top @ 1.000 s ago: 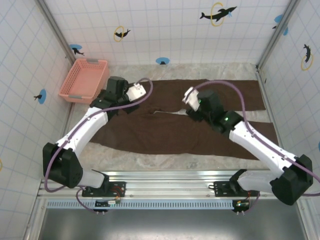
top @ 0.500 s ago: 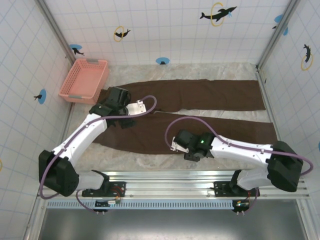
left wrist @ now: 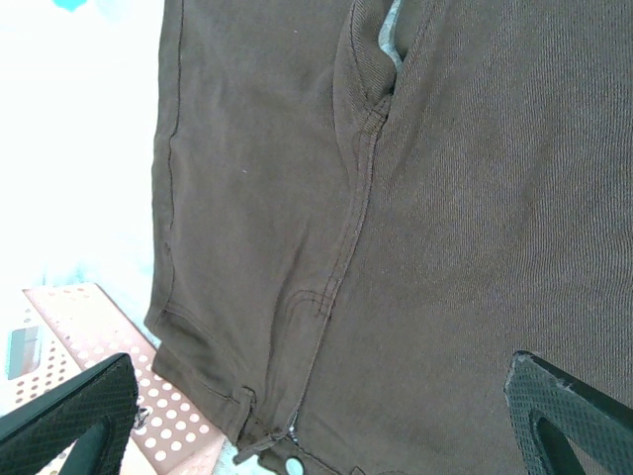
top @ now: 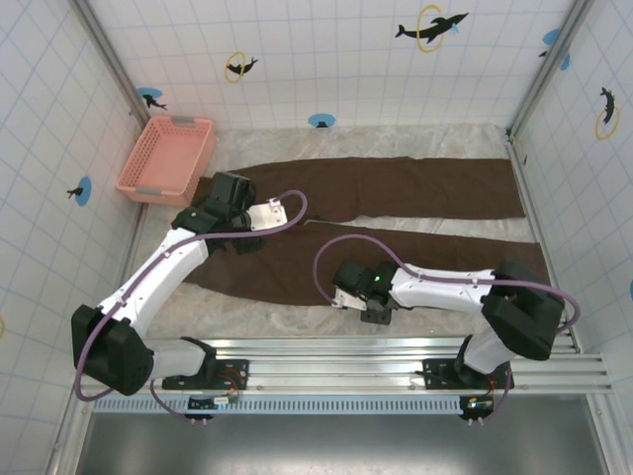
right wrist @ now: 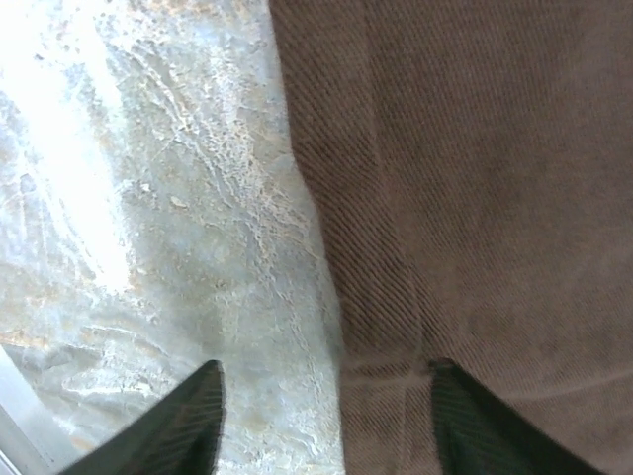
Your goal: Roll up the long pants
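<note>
top external, basket (top: 164, 158) by long pants (top: 425, 188), left end effector (left wrist: 316, 416) released, right end effector (right wrist: 326, 426) closing

Lighting the top external view brightly and evenly, seemingly from overhead, casting only soft, short shadows beneath the arms (top: 163, 267) onto the table (top: 247, 317). Holding sharp across the whole frame, leaning the corner posts (top: 104, 54) outward toward the edges. Blowing out to plain white at the left wrist view's upper left, washing the pink basket (left wrist: 89, 336) pale; keeping the weave of the long pants (left wrist: 475, 198) crisp along with the near fingers (left wrist: 69, 416) at the bottom corners. Glaring across the table on the right wrist view's left side, softening cloth and fingers alike toward the bottom edge.
</note>
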Controlling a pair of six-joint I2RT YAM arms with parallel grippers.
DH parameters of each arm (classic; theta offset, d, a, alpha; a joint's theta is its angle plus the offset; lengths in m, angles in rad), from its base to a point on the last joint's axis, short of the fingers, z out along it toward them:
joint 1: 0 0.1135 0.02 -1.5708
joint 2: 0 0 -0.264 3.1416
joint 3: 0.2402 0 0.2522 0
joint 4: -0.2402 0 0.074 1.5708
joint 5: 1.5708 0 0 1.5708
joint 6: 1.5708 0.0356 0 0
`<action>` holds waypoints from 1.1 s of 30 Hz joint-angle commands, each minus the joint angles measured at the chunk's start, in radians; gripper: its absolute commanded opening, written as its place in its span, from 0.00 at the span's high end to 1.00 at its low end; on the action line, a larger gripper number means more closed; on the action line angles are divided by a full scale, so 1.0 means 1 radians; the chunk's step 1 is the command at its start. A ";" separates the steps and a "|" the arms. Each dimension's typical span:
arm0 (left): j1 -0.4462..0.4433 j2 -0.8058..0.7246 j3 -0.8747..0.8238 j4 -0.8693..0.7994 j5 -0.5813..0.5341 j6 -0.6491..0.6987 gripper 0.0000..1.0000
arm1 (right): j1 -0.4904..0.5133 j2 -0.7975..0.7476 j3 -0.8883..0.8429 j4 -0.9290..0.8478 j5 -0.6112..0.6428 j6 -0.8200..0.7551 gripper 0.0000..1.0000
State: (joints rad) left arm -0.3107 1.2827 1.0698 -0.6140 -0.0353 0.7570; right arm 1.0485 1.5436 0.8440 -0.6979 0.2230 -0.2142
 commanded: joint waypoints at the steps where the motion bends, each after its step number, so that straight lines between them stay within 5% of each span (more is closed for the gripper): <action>1: -0.006 -0.011 -0.015 0.005 0.006 0.014 0.03 | -0.011 0.051 0.041 -0.012 0.009 -0.014 0.47; 8: -0.005 -0.027 -0.045 0.028 0.014 0.013 0.02 | -0.039 0.069 0.048 0.055 0.031 -0.035 0.59; 11: -0.005 -0.051 -0.079 0.041 0.045 0.012 0.02 | -0.073 0.079 0.054 0.066 0.027 -0.035 0.85; 14: -0.005 -0.074 -0.098 0.042 0.076 -0.012 0.02 | -0.090 0.076 0.052 0.066 0.038 -0.044 1.00; 24: -0.052 -0.061 -0.134 0.017 0.144 -0.060 0.03 | -0.201 -0.081 0.200 -0.030 0.042 -0.058 1.00; 33: -0.166 -0.030 -0.250 0.080 0.154 -0.057 0.03 | -0.245 -0.025 0.291 -0.048 -0.011 -0.086 1.00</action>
State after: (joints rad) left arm -0.4610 1.2324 0.8478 -0.5598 0.0898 0.7139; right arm 0.8062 1.4940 1.1191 -0.7094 0.2386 -0.2855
